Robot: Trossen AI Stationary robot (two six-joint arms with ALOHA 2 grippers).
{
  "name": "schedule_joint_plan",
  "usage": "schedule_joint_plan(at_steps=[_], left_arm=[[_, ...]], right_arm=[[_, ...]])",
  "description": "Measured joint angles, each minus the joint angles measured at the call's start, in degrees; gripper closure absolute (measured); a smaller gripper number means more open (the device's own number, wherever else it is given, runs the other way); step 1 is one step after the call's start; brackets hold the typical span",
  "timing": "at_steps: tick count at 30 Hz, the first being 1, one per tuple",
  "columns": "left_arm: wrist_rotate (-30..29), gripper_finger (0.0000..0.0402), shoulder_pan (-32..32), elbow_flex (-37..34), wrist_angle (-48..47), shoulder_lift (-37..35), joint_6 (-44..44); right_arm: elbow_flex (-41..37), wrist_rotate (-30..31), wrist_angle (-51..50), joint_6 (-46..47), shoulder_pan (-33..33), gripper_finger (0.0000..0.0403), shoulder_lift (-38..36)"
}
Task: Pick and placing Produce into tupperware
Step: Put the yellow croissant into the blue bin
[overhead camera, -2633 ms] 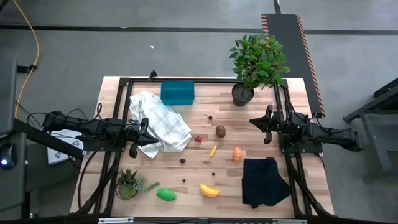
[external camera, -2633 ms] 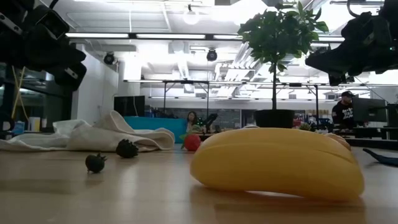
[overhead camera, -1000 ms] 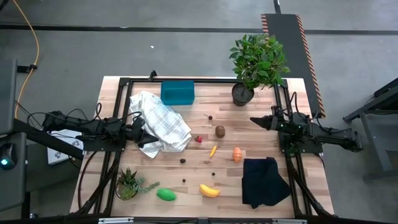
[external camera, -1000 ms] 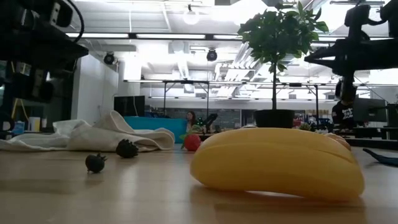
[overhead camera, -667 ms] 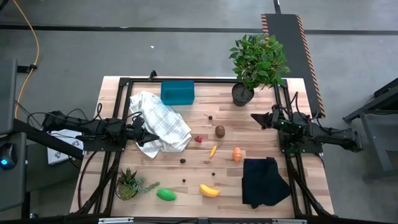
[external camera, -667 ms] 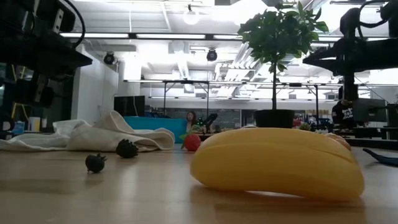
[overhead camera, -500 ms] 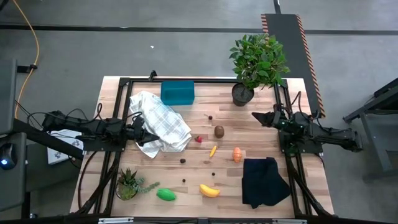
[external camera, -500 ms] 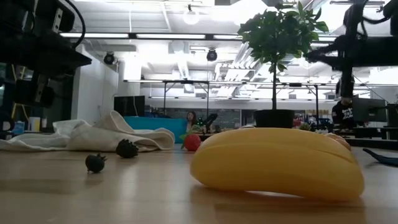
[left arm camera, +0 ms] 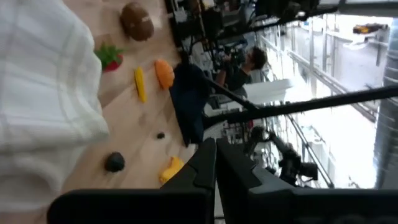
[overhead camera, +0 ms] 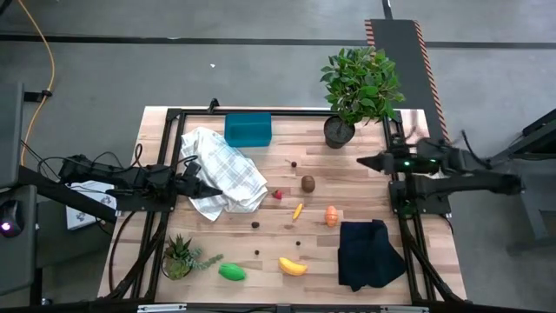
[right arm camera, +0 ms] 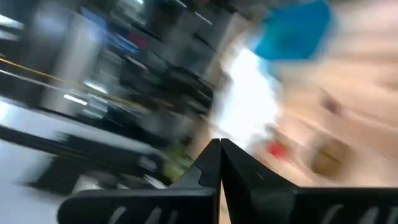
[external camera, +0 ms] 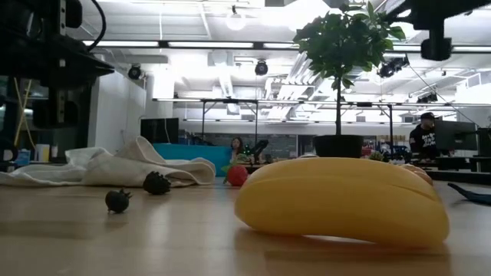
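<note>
The produce lies loose on the wooden table: banana (overhead camera: 292, 266), green oval (overhead camera: 231, 272), carrot (overhead camera: 331, 215), kiwi (overhead camera: 307, 183), strawberry (overhead camera: 278, 195) and small dark berries (overhead camera: 255, 224). The teal tupperware (overhead camera: 248, 129) stands at the far edge, beside the white checked cloth (overhead camera: 221, 174). My left gripper (overhead camera: 211, 190) hangs shut over the cloth's near edge, pointing level toward the table's right. My right gripper (overhead camera: 363, 161) is shut and raised above the table's right side, right of the kiwi. Both hold nothing.
A leafy bush in a dark pot (overhead camera: 340, 130) stands at the far right. A black folded cloth (overhead camera: 369, 252) lies near right, and a small spiky plant (overhead camera: 180, 256) near left. Bare wood lies between the scattered produce.
My right gripper has risen well above the table, staying shut, and in the low view it has climbed to the picture's top. My left gripper has rolled about its own pointing line without shifting place. The produce, cloths and tupperware have not moved.
</note>
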Motion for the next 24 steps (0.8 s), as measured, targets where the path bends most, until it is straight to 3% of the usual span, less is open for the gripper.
schedule_joint_plan(at_steps=[9, 14, 24], left_arm=[[3.35, 0.0401, -0.01, 0.00, -0.31, 0.02, 0.22], [4.86, 0.0401, -0.02, 0.00, -0.31, 0.02, 2.83], [9.50, 0.0401, -0.01, 0.00, -0.33, 0.02, 5.14]], right_arm=[[19.62, 0.39, -19.39, 7.29, 6.43, 0.0386, 25.56], [24.90, 0.44, -26.21, 13.17, 10.77, 0.0326, 36.51], [26.40, -0.28, -25.36, 28.70, 17.43, 0.0208, 50.38]])
